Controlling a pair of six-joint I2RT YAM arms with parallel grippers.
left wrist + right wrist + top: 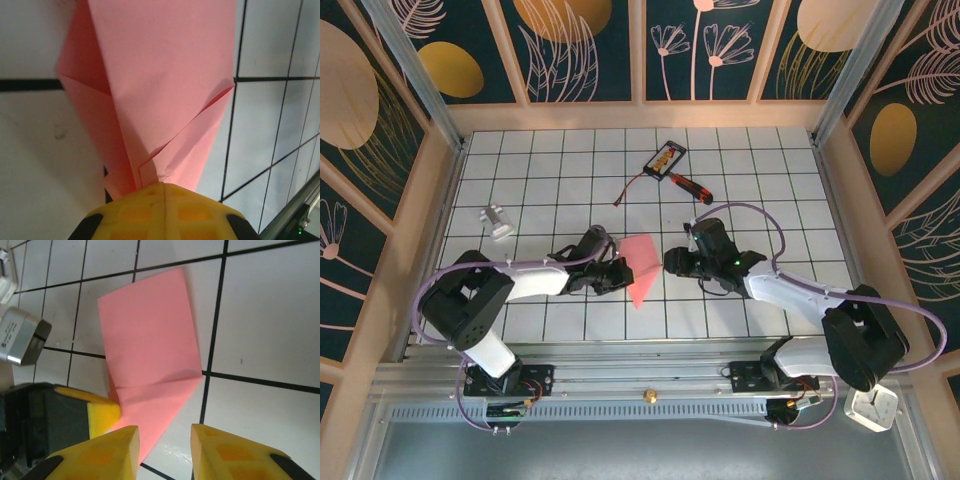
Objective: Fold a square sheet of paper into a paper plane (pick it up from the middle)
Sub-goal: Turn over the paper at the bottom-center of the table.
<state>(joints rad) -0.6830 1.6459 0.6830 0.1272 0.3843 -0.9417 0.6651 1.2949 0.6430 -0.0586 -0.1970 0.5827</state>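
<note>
The pink sheet of paper (642, 265) lies folded into a pointed, creased shape on the tiled floor between my two arms. My left gripper (618, 273) is shut on its left edge. In the left wrist view the yellow fingertips (165, 189) meet on the paper (165, 85), which fans out ahead of them. The right gripper (672, 263) sits just right of the paper. Its jaws (165, 440) stand open over the floor at the paper's pointed lower end (150, 335), gripping nothing. The left gripper's yellow finger (102, 415) shows at the paper's edge.
A red-handled screwdriver (688, 186) and a small black-and-orange card (665, 157) lie at the back of the floor, with a thin wire (630, 188) beside them. A small silver block (497, 221) sits at the left. Wooden walls enclose the floor.
</note>
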